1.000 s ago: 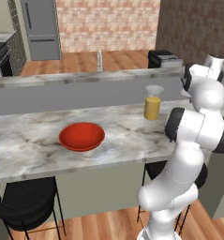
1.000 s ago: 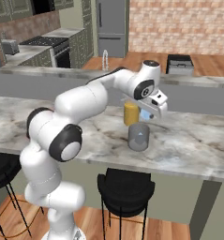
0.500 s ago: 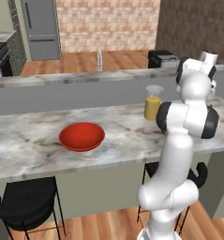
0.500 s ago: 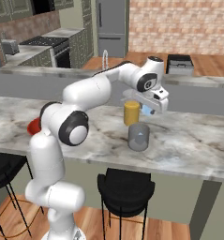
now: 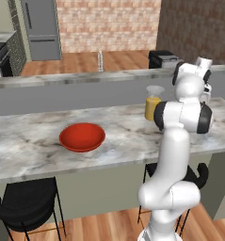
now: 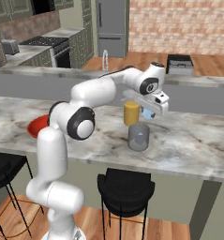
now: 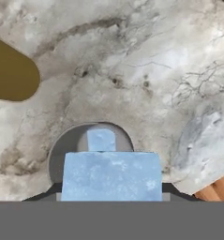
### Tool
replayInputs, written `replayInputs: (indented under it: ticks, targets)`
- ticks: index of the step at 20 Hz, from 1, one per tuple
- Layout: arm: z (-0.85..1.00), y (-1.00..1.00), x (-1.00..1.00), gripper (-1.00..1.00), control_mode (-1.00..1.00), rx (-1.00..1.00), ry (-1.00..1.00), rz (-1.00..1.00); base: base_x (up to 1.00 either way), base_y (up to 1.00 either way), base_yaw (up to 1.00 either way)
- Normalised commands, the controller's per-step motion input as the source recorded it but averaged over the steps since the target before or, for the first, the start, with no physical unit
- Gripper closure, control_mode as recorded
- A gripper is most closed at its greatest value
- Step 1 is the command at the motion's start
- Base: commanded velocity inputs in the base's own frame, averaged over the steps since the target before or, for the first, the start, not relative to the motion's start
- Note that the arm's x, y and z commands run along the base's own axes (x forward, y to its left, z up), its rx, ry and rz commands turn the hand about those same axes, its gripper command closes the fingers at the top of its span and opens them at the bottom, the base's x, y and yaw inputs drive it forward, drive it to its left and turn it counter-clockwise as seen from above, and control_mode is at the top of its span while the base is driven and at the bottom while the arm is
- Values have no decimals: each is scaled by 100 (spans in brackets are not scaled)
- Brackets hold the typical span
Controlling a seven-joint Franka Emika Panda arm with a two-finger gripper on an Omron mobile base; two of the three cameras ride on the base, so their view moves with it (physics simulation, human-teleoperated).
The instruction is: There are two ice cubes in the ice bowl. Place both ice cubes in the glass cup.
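Observation:
My gripper (image 6: 149,112) hangs a little above the glass cup (image 6: 138,137), shut on a pale-blue ice cube (image 6: 147,113). In the hand view this cube (image 7: 111,176) sits large between the dark fingertips (image 7: 42,195). Straight below it is the round cup (image 7: 56,157). Another ice cube (image 7: 101,139) lies on the cup's bottom, and it shows faintly through the cup's wall (image 6: 139,138). The red ice bowl (image 5: 82,137) stands well to the left on the marble counter, its inside plain red. From the right base view the arm partly hides the bowl (image 6: 36,126).
A taller glass of orange liquid (image 6: 131,113) stands just behind the cup, close to the hand, and shows again (image 5: 153,106) beside the arm. A raised grey ledge (image 5: 85,89) runs behind the counter. Black stools (image 6: 125,187) stand under the counter's front edge (image 6: 179,171).
The arm's elbow has swung from left of the hand toward upright. The hand has stayed over the glass cup with the ice cube in its grip, and has sunk slightly.

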Motion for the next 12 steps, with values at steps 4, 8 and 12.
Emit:
replayInputs:
  ticks: [4, 8, 12]
  targets:
    - [-38, 0, 24, 100, -100, 0, 0, 0, 0, 0, 0]
    - [-37, 8, 28, 100, -100, 0, 0, 0, 0, 0, 0]
    - [-28, 26, 32, 100, -100, -2, 0, 0, 0, 0, 0]
